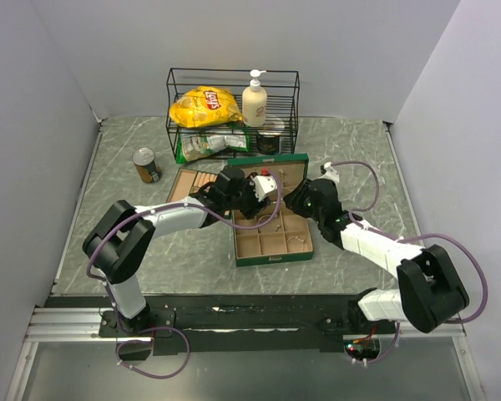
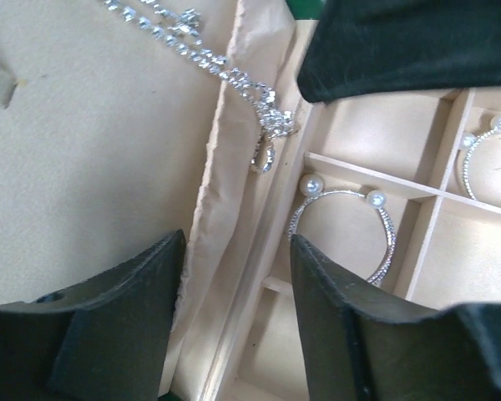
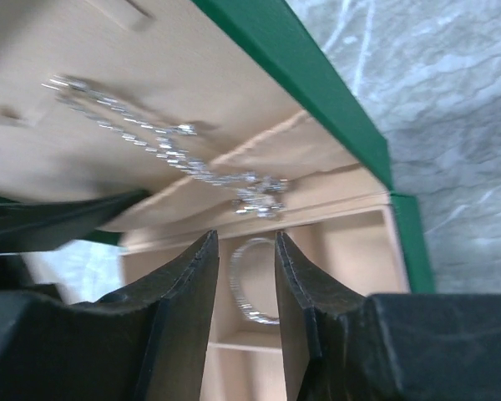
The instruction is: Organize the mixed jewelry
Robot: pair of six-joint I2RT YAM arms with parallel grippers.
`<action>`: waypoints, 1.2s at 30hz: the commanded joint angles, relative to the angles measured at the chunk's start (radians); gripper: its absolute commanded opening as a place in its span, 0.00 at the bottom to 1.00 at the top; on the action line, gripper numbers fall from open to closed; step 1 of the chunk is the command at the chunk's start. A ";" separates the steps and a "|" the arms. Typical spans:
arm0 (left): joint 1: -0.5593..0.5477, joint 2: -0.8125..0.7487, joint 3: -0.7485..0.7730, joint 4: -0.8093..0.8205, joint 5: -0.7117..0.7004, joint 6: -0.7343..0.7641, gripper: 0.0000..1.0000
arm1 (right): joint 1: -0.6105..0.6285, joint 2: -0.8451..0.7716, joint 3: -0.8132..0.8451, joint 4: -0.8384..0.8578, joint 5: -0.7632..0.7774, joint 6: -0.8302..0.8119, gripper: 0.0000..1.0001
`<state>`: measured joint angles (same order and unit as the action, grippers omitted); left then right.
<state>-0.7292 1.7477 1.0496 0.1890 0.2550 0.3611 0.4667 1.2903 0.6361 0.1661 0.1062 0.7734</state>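
We are at the open green box (image 1: 271, 261) in the middle of the counter (image 1: 376, 150), both arms bent in over it. The left jaws stand apart and hold nothing; they straddle the padded edge between the lid lining and the compartments. The right jaws are also apart, by a narrower gap, and empty; through that gap we see a silver hoop (image 3: 250, 294) lying in the compartment below.

From the left wrist, one pearl-tipped hoop (image 2: 388, 238) sits in its own compartment and a second hoop (image 2: 465, 167) in the one diagonal to it. The sparkling chain (image 2: 221, 71) lies stretched across the lid lining, its bunched end draped over the padded edge.

We judge the hoops sorted and the chain as the piece in hand. Next we would bring one pair of jaws down onto the bunched end, pinch it fully shut since the links are so fine, lift high enough to clear the edge, and lower it into a free compartment.
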 commanded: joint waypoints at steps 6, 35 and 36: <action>0.008 0.018 0.052 -0.026 0.013 -0.037 0.53 | -0.011 0.101 0.077 0.072 -0.008 -0.189 0.42; 0.019 0.004 0.018 0.021 0.076 -0.088 0.48 | -0.010 0.248 0.131 0.138 -0.040 -0.250 0.37; 0.019 0.007 0.020 0.021 0.078 -0.091 0.47 | -0.013 0.250 0.131 0.139 -0.043 -0.252 0.36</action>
<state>-0.7082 1.7611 1.0740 0.1761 0.2729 0.3031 0.4618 1.5208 0.7212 0.2775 0.0700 0.5442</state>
